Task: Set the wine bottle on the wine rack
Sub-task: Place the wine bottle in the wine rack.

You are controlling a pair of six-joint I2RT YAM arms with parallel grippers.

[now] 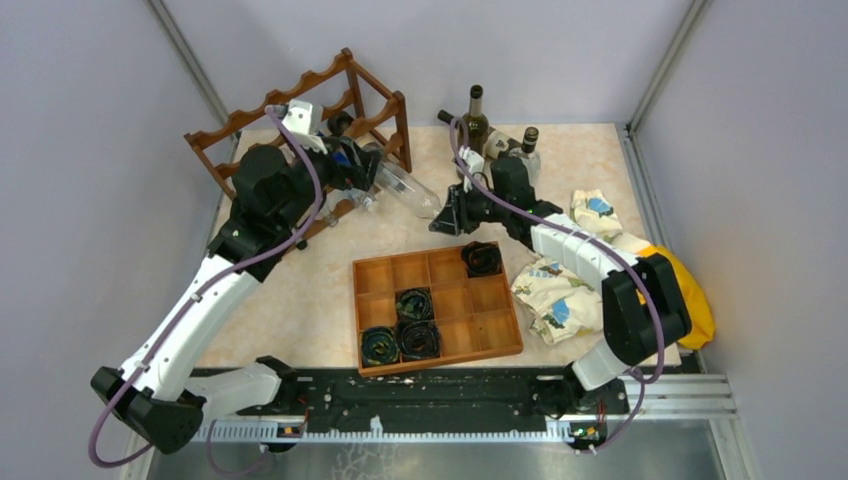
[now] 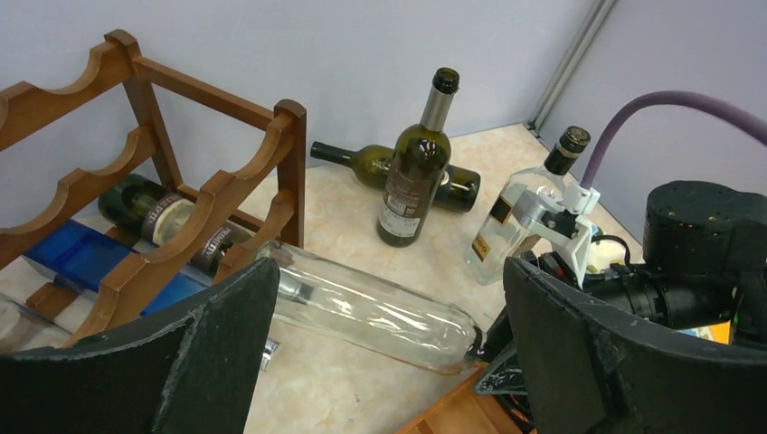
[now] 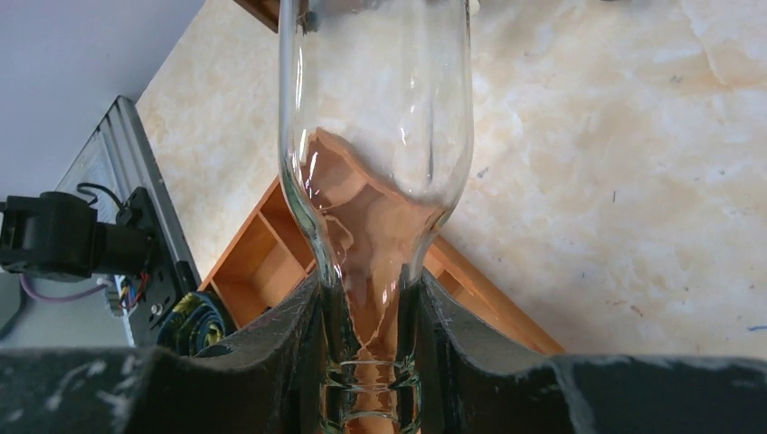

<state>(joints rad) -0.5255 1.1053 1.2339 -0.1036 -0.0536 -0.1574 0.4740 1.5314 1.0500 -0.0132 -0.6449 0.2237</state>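
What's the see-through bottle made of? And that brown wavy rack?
The clear bottle looks like glass: it is smooth and shiny, and you can see the table right through it. The wine rack looks like wood. It is dark reddish-brown with a slight sheen, so it is probably stained or varnished, and faint grain shows on its rails.

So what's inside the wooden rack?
A dark bottle lies in the rack, with something blue next to it. The clear bottle, gripped by the right tool, reaches its edge. A finger of the left tool covers the bottom corner.
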